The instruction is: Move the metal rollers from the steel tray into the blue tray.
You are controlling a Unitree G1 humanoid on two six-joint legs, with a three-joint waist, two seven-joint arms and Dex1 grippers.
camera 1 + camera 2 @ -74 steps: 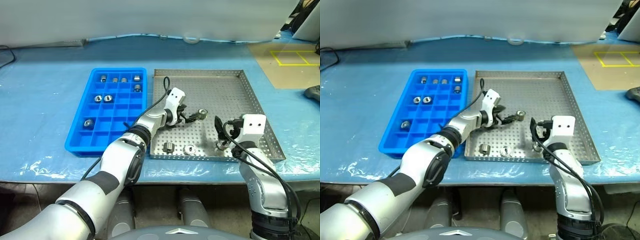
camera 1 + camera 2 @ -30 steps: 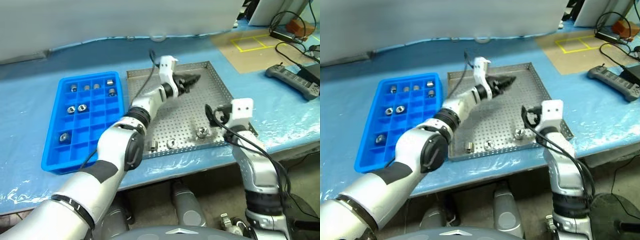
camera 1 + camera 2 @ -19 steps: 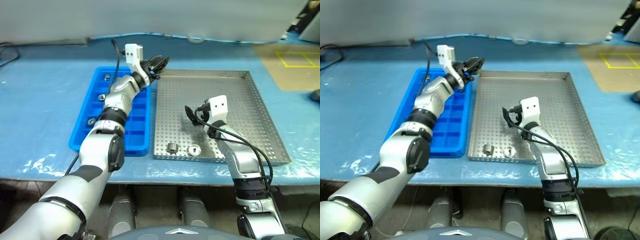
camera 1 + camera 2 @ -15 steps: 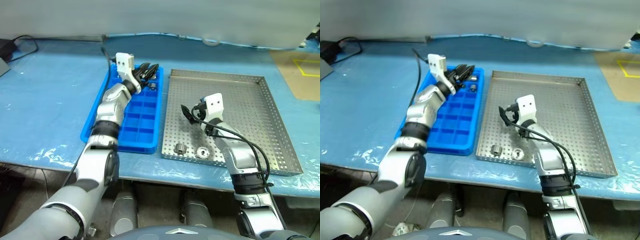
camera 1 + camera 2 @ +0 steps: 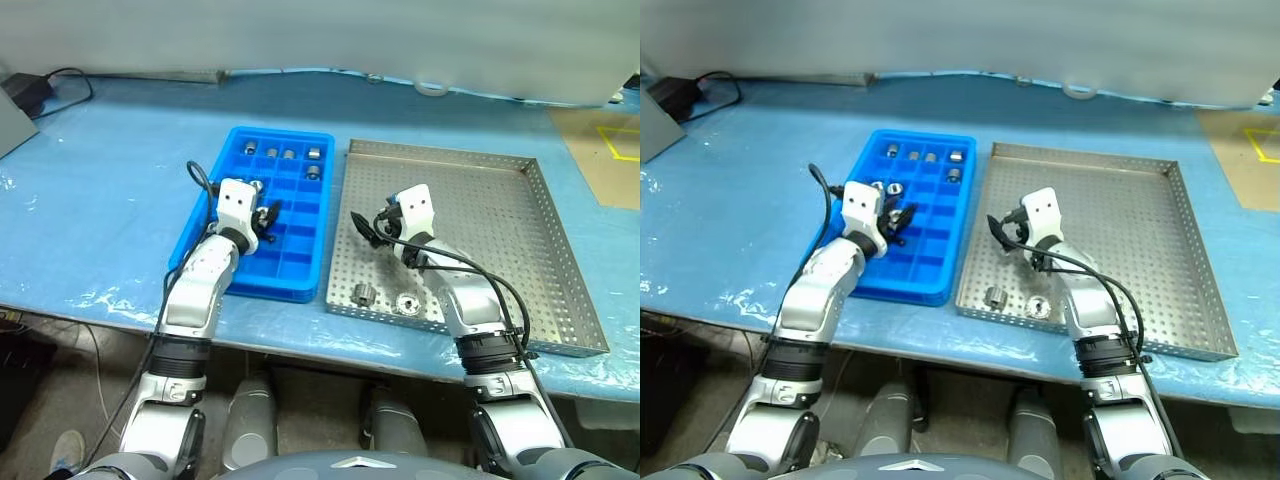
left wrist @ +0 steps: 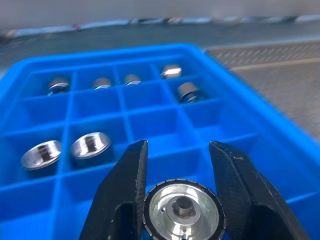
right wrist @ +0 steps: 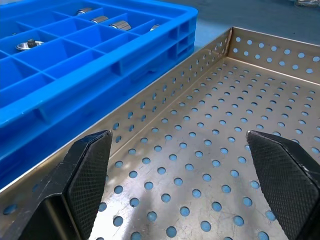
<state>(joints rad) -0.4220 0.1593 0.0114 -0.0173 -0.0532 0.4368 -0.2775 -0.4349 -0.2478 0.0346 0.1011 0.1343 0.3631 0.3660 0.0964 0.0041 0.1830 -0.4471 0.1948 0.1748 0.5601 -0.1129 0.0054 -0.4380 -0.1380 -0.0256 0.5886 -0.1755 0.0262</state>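
The blue tray (image 5: 249,288) lies left of the steel tray (image 5: 490,215) on the blue-covered table. Several metal rollers (image 6: 171,71) sit in the blue tray's far compartments, and two more (image 6: 90,144) sit closer to the gripper. My left gripper (image 5: 268,213) hovers over the blue tray's left-middle compartments, shut on a metal roller (image 6: 182,210) whose bored face points at the wrist camera. Two rollers (image 5: 362,294) (image 5: 406,303) lie near the steel tray's front rim. My right gripper (image 5: 368,228) hangs open and empty over the steel tray's left side, close to the blue tray's wall (image 7: 125,65).
A black power brick with cable (image 5: 18,88) and a grey box corner (image 5: 8,125) sit at the far left. A white ring (image 5: 432,87) lies at the table's back edge. A brown surface with yellow tape (image 5: 615,140) shows at right.
The head camera swung left. My left arm came over from the steel tray to the blue tray's left-middle compartments, now holding a roller. The right gripper stays open over the steel tray.
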